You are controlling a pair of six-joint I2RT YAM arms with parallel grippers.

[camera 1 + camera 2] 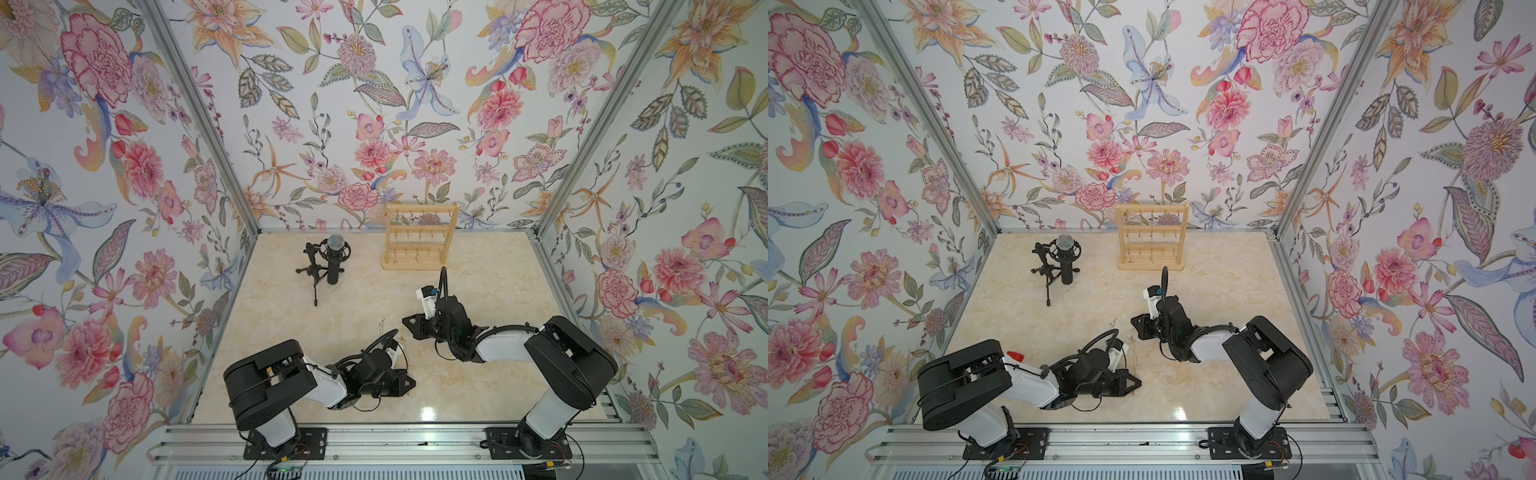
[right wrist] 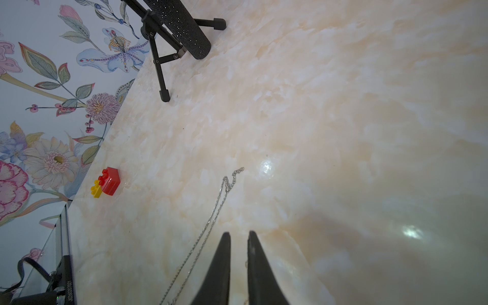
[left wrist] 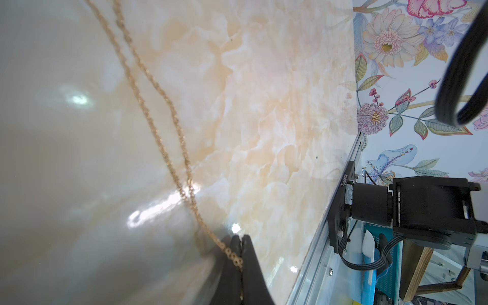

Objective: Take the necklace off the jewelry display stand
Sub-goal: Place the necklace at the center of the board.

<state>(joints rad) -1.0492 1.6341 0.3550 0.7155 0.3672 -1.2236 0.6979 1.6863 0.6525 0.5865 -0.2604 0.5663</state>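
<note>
The jewelry display stand [image 1: 419, 237] [image 1: 1152, 237] is upright at the back of the marble table, with small pieces hanging from its hooks. The necklace [image 3: 158, 132], a thin gold chain, is off the stand. It lies doubled on the table [image 1: 1134, 361] near the front. My left gripper [image 3: 240, 237] [image 1: 413, 382] is shut on one end of it, low over the table. My right gripper [image 2: 239, 233] [image 1: 404, 321] is a little behind, its jaws a narrow gap apart with nothing between them. A thin chain [image 2: 211, 219] with a clasp end lies beside one finger; I cannot tell whether it is the same necklace.
A microphone on a black tripod [image 1: 332, 259] [image 2: 179, 23] stands left of the stand. A red and yellow toy brick [image 2: 107, 182] [image 1: 1016, 356] sits near the left wall. Floral walls close three sides, and a metal rail [image 1: 395, 446] with both arm bases runs along the front.
</note>
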